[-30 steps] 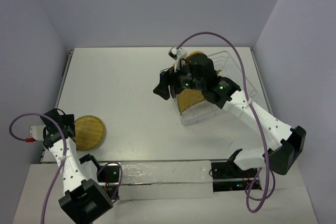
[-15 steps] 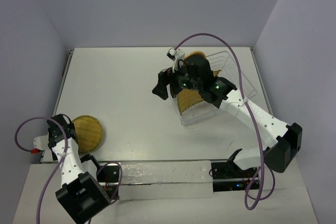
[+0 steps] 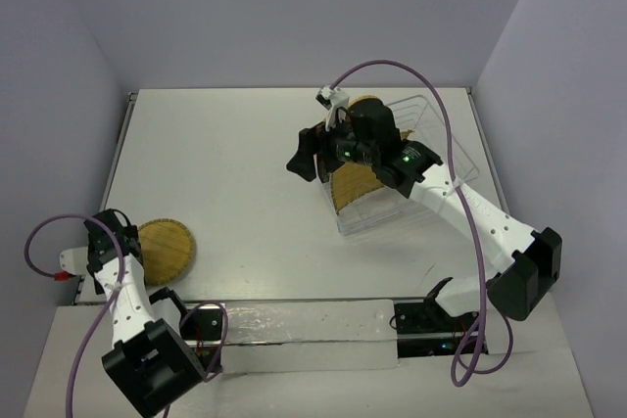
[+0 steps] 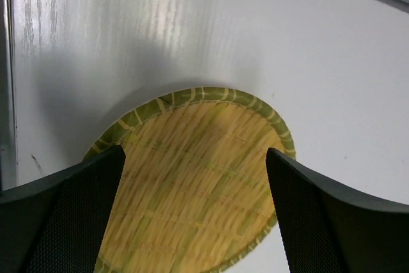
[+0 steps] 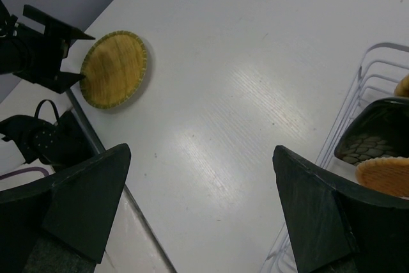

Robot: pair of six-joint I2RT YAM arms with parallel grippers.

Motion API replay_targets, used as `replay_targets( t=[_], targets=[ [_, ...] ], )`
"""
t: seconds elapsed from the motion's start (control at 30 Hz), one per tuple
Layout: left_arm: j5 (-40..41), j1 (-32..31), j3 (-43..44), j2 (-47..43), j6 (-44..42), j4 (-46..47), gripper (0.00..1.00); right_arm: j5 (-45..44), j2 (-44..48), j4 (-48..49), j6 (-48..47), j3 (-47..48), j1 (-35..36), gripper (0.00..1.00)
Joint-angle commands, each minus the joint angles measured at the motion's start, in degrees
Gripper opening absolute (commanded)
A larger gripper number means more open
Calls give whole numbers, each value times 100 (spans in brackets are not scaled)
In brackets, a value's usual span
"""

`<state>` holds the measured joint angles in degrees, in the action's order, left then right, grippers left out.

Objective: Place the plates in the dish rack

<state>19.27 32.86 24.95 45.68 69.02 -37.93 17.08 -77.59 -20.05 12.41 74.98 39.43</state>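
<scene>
Grey walls, white tabletop (image 3: 245,163). I have both arms in view overhead.

Left hand (image 4: 195,155): released, fingers spread wide. On its wrist cam the round plate (image 4: 198,202) lies flat right under it and fills the gap between the two fingers, with the far rim showing just ahead of the fingertips. I can't tell whether the fingers touch the plate. Overhead, the plate sits just beside this hand, on its inner side.

Right hand (image 5: 201,151): also released, nothing between its fingers. Overhead, it hangs over the left rim of the rack (image 3: 377,214). On its wrist cam the rack wires run just beside one finger, and a dark plate (image 5: 374,132) stands among them close by that finger. A tan plate (image 3: 351,191) stands tilted in the rack right below the hand.

I can't count the loaded plates, since the arm covers part of the rack. The round plate is well apart from the right hand, off beyond its other finger.
</scene>
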Motion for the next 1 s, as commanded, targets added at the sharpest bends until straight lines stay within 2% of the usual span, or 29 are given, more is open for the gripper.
replay_targets(
  t=[0.0, 0.2, 0.27, 0.4, 0.57, 0.63, 0.8, 0.97],
  targets=[
    [-90, 54, 692, -276, -309, -266, 99, 237, -201, 292, -98, 227, 435, 100],
    [-186, 54, 723, -481, -250, -347, 99, -73, -1100, 317, 425, 714, 1193, 100],
    [-100, 51, 629, -355, -145, -259, 99, -264, -1845, 305, 773, 1017, 1370, 100],
    [72, 166, 551, 322, -24, -188, 99, 33, -3215, 262, 1481, 1951, 1580, 98],
    [0, 293, 453, 570, -71, 62, 99, -262, -4115, 241, 1615, 2877, 1851, 98],
    [97, 380, 387, 583, -165, 87, 99, -116, -4690, 240, 1840, 3314, 1887, 98],
    [-134, 523, 143, 783, -202, 454, 99, 350, -5436, 254, 2046, 3959, 1969, 98],
    [-248, 572, 28, 1224, -342, 690, 99, 375, -5741, 256, 2239, 4156, 2068, 98]
  ],
)
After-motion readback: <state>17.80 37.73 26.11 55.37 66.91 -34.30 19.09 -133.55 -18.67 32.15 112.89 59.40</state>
